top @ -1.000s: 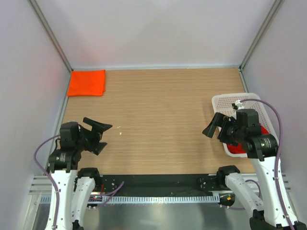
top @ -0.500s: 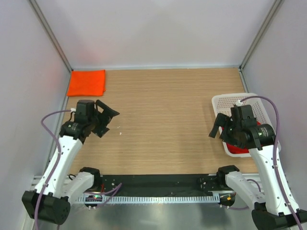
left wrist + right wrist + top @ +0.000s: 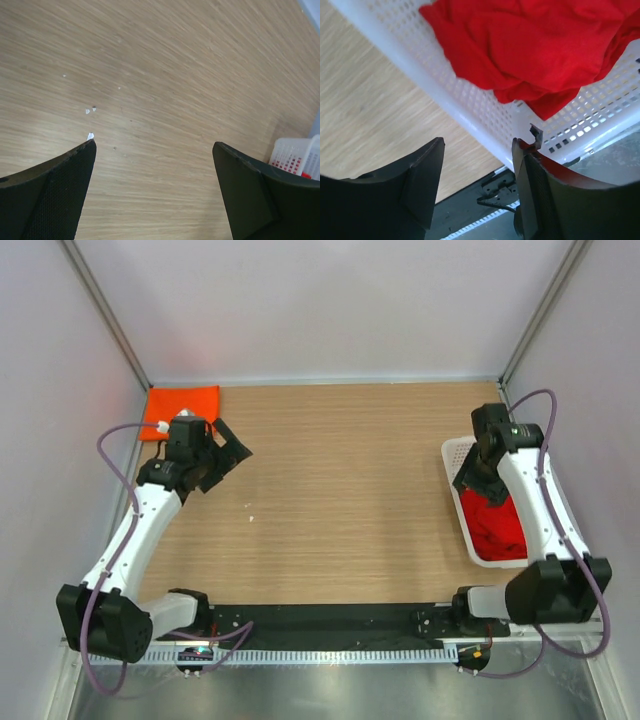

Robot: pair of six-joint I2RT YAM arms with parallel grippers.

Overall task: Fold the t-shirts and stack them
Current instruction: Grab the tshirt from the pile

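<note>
The bright orange t-shirt (image 3: 182, 400) lies folded flat in the far left corner, partly behind my left arm. The red t-shirt (image 3: 497, 525) is crumpled in the white mesh basket (image 3: 452, 455) at the right edge. My left gripper (image 3: 226, 454) hovers just right of the orange shirt, open wide; in its wrist view the left gripper (image 3: 154, 150) has only bare wood between the fingers. My right gripper (image 3: 471, 478) hangs over the basket's left side. In its wrist view the right gripper (image 3: 477, 165) is open at moderate width, empty, with the red t-shirt (image 3: 530, 45) beyond the fingertips.
The basket wall (image 3: 470, 107) runs diagonally just past the right fingertips, with the table's front rail below it. Small white specks (image 3: 250, 516) dot the wooden table (image 3: 340, 490). Grey walls enclose the table on three sides.
My left arm reached away from its base toward the orange shirt. My right arm swung to the far side and now points down over the basket, and its jaws have narrowed.
</note>
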